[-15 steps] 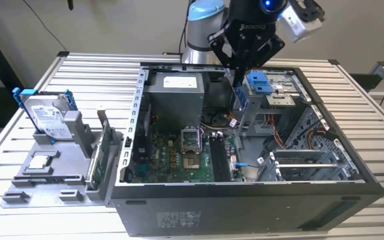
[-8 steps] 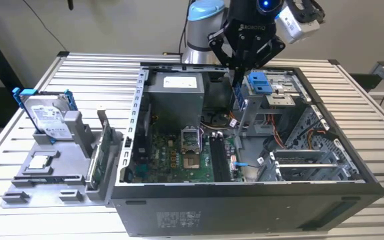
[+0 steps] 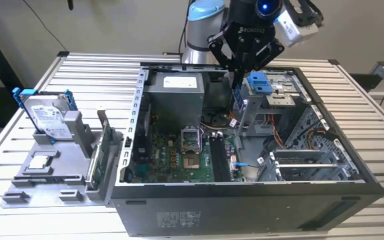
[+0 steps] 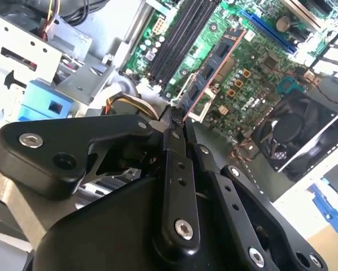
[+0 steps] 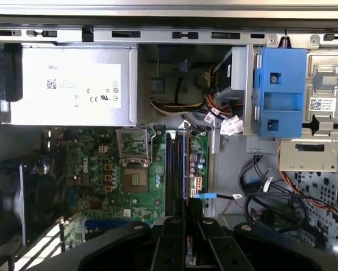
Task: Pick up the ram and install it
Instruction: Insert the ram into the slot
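ram (image 4: 209, 76) partly behind gripper (image 4: 174, 123)

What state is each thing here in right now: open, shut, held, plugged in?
Pincer: shut on the ram.
Ram: held over the motherboard, not seated in a slot.
Computer case: open, side panel off.
Memory slots: look empty.
Hard drive: standing in a grey holder outside the case.

Bright, even light falls on the slatted table (image 3: 92, 75). Inside the computer case (image 3: 245, 212) the fan (image 5: 27, 197) lies in deep shadow.
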Available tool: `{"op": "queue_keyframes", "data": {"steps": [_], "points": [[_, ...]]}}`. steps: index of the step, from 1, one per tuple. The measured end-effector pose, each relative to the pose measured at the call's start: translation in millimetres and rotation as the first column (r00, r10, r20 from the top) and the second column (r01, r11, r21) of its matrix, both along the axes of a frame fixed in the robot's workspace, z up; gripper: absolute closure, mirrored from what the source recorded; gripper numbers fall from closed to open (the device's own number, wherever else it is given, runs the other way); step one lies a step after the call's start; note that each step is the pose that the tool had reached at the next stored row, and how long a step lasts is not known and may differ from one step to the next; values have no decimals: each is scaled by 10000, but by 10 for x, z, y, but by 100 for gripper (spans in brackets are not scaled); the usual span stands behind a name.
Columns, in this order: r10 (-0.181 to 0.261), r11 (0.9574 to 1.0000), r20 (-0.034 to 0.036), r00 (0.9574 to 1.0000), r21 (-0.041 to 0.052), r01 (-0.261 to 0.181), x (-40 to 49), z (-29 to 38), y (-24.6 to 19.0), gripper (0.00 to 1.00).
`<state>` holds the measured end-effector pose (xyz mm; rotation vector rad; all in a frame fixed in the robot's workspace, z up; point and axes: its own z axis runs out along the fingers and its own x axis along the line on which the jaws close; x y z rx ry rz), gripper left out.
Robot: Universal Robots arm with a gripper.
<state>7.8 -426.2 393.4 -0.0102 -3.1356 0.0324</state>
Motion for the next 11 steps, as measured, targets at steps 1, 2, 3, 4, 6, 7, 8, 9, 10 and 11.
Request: {"op": "queue_keyframes", "data": {"steps": [1, 2, 3, 4, 6, 7, 8, 9, 10, 11], "points": [[-19, 10000, 0, 10000, 2, 19, 4, -18, 0, 86], [-44, 10000, 0, 10000, 2, 44, 9, -36, 0, 86], [-71, 10000, 0, 10000, 2, 71, 15, -54, 0, 86], [-97, 10000, 0, 10000, 3, 97, 23, -73, 0, 86], [-149, 9999, -1, 9999, 1, 149, 40, -108, 0, 86], [-188, 9998, 0, 9998, 2, 188, 50, -128, 0, 86], [-237, 9997, 0, 9997, 2, 237, 62, -145, 0, 86], [-293, 9996, 0, 9996, 2, 293, 75, -164, 0, 86], [-349, 9994, 0, 9994, 3, 349, 88, -182, 0, 86], [-411, 9992, 0, 9992, 3, 411, 99, -201, 0, 86]]}}
